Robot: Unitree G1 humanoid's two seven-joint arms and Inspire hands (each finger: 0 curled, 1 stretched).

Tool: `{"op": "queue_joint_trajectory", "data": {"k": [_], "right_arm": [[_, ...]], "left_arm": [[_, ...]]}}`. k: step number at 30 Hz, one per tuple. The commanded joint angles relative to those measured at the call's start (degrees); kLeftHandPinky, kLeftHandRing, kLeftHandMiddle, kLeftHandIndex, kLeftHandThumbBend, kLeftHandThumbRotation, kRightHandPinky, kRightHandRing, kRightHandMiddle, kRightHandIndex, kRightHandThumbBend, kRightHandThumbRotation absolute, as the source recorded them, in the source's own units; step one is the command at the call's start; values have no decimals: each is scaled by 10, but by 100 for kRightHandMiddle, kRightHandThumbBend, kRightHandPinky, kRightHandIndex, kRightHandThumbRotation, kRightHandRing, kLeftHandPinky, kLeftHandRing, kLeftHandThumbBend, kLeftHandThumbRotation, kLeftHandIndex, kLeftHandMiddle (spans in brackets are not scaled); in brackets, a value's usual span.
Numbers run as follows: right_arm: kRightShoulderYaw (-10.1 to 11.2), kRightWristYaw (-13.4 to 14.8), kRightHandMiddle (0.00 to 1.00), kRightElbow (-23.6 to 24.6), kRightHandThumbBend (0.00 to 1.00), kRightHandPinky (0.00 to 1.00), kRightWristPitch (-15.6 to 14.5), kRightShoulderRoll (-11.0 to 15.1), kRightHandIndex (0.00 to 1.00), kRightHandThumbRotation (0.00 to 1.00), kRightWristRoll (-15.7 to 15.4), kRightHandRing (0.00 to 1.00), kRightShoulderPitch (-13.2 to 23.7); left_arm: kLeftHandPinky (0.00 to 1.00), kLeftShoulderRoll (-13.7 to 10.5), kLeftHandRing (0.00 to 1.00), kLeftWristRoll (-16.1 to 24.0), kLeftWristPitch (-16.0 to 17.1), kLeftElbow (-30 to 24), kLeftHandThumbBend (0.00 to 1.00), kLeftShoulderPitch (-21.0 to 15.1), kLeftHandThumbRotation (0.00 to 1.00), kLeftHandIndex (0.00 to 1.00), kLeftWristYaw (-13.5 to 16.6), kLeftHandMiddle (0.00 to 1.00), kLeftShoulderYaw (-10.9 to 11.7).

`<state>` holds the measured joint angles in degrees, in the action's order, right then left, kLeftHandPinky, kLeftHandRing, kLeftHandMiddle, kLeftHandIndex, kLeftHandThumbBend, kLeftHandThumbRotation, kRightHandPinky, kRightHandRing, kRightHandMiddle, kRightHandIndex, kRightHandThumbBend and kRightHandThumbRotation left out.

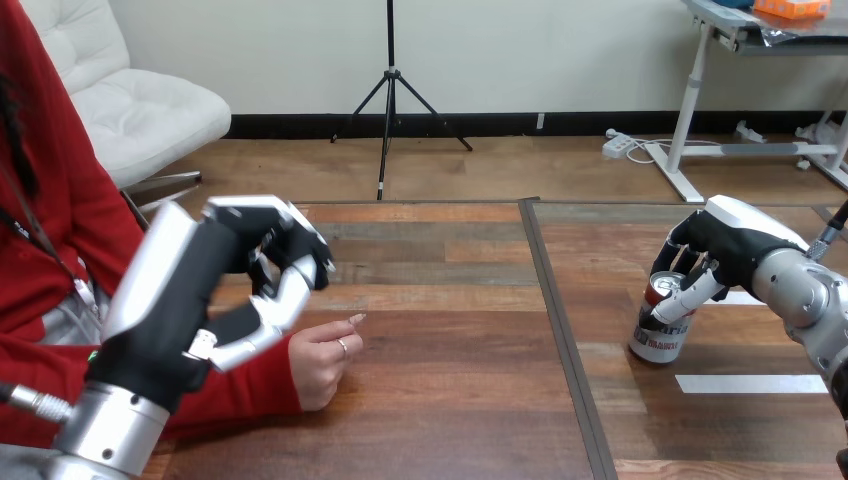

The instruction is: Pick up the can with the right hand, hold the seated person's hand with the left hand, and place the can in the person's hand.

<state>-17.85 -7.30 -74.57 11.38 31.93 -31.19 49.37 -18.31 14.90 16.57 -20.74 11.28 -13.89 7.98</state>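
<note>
A red and silver can [660, 330] stands upright on the table at the right. My right hand [722, 252] sits over its top, fingers and thumb curled round the upper part of the can. My left hand [225, 285] hangs raised at the left, its fingers loosely bent and holding nothing. Just below and to the right of it, the person's hand [322, 360] rests on the table in a red sleeve, fingers loosely curled. My left hand is above the person's wrist; whether the two touch I cannot tell.
The wooden table [450, 400] has a dark seam [560, 330] running front to back through its middle. White tape strips [748, 383] lie on the table near the can. The person sits at the table's left side.
</note>
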Motion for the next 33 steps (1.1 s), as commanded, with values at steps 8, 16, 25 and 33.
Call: {"op": "queue_joint_trajectory", "data": {"k": [8, 16, 25, 33], "right_arm": [[16, 0, 51, 41, 81, 45, 18, 34, 46, 0, 16, 49, 37], [19, -8, 54, 48, 81, 49, 25, 38, 46, 0, 22, 53, 39], [18, -8, 56, 52, 81, 54, 19, 38, 47, 0, 23, 56, 41], [19, -2, 57, 51, 81, 55, 21, 36, 48, 0, 26, 57, 41]], "left_arm": [[44, -48, 57, 153, -56, -49, 96, -8, 2, 60, -14, 62, -28], [50, -58, 62, 177, -66, -32, 100, -17, 3, 65, -30, 68, -50], [57, -72, 68, 205, -88, -13, 100, -32, 11, 69, -57, 73, -72], [61, -84, 72, 235, -94, 18, 100, -46, 17, 72, -55, 76, -92]]}}
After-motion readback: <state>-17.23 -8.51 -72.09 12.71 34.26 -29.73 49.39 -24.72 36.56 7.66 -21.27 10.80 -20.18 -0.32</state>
